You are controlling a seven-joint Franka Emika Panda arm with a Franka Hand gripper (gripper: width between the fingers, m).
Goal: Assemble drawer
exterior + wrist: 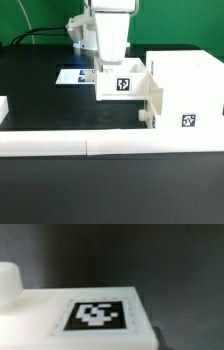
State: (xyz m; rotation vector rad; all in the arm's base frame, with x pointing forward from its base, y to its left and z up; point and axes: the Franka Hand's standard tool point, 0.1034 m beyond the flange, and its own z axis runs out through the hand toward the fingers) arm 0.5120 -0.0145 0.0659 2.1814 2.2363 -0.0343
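The big white cabinet shell stands at the exterior view's right, with a tag on its front. A small open-topped tray with a tag on its near wall sits against the shell's left side. My gripper comes down from above into the tray's left part and is shut on its wall, the fingertips hidden by the tray. In the wrist view a white tagged face of the tray fills the lower frame at close range. My own white base stands behind the arm, partly hidden.
Long low white border bars run along the front and at the left edge. The marker board lies flat on the black table to the left of the tray. A white rounded shape shows at the wrist view's edge.
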